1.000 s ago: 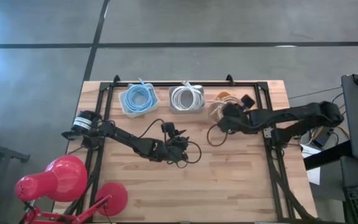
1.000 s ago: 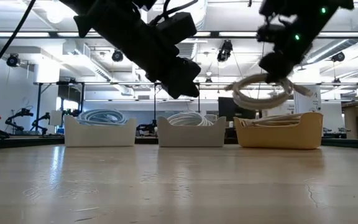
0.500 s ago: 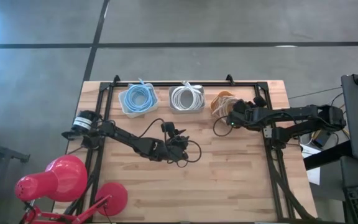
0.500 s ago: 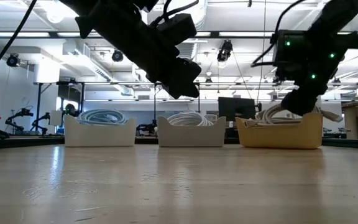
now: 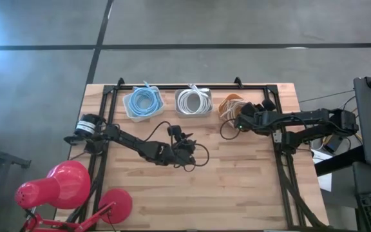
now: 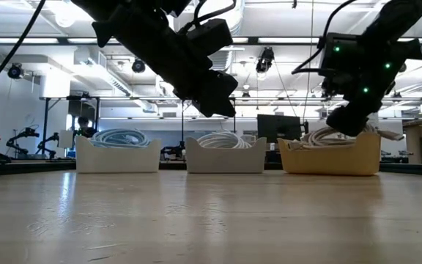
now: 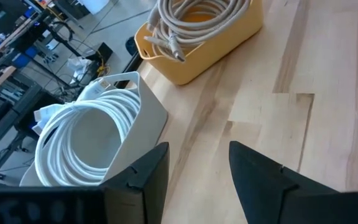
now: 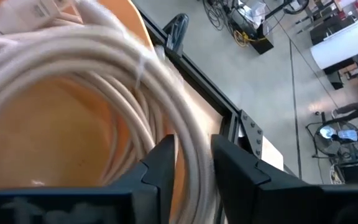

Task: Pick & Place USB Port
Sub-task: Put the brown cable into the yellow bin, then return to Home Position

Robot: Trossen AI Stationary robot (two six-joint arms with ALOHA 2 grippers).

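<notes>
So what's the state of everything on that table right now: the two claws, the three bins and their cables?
Left gripper: open, empty, hovering mid-table.
Right gripper: opening around the beige cable, over the yellow bin.
Beige cable: coiled, lying in the yellow bin.
Blue cable: coiled in the left bin.
White cable: coiled in the middle bin.

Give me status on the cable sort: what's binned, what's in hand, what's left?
Done: coiled light-blue cable and coiled white cable each sit in a white bin.

In hand: right gripper is at the yellow bin, beige cable coil lying in it, fingers astride the strands.

Left: release and retreat. Left gripper hovers open over mid-table, holding nothing.
</notes>
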